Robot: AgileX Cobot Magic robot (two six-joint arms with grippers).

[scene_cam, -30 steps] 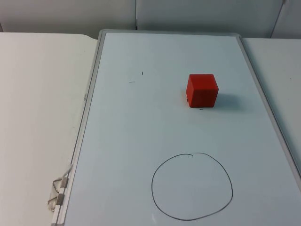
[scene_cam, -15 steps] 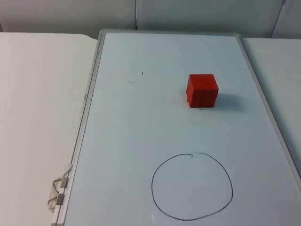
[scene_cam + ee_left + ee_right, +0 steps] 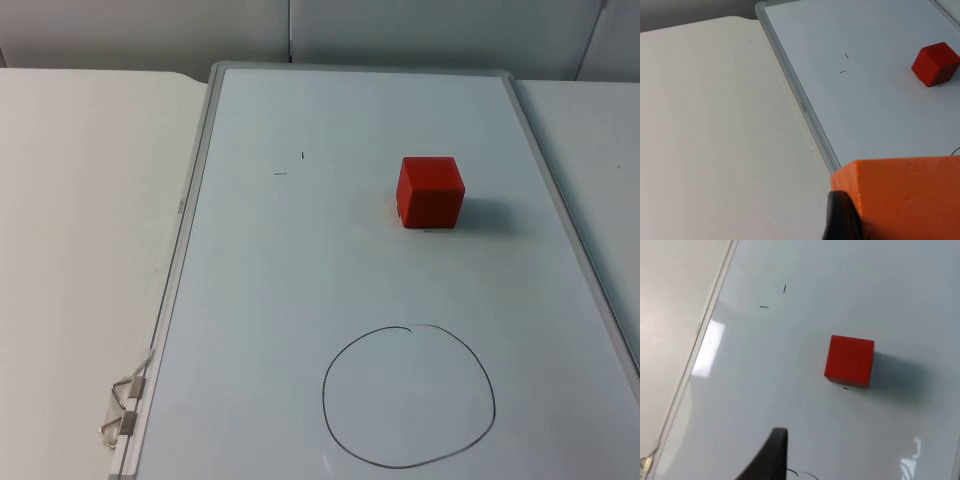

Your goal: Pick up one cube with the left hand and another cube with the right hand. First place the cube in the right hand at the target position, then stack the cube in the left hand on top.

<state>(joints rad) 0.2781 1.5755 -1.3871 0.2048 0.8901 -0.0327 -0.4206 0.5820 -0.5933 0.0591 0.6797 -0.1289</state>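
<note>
red cube (image 3: 430, 192) on whiteboard (image 3: 300, 300), ahead of right gripper (image 3: 771, 455), grip unclear | left gripper (image 3: 840, 220) grasping orange cube (image 3: 905, 200)

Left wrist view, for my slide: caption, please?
Left gripper holding an orange cube; red cube sits on the whiteboard.

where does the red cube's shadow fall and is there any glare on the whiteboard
Top view: the red cube casts a soft shadow to its right on the whiteboard, with no strong glare. Right wrist view: the same shadow, plus bright reflections on the board near its frame. Left wrist view: no clear glare.
</note>
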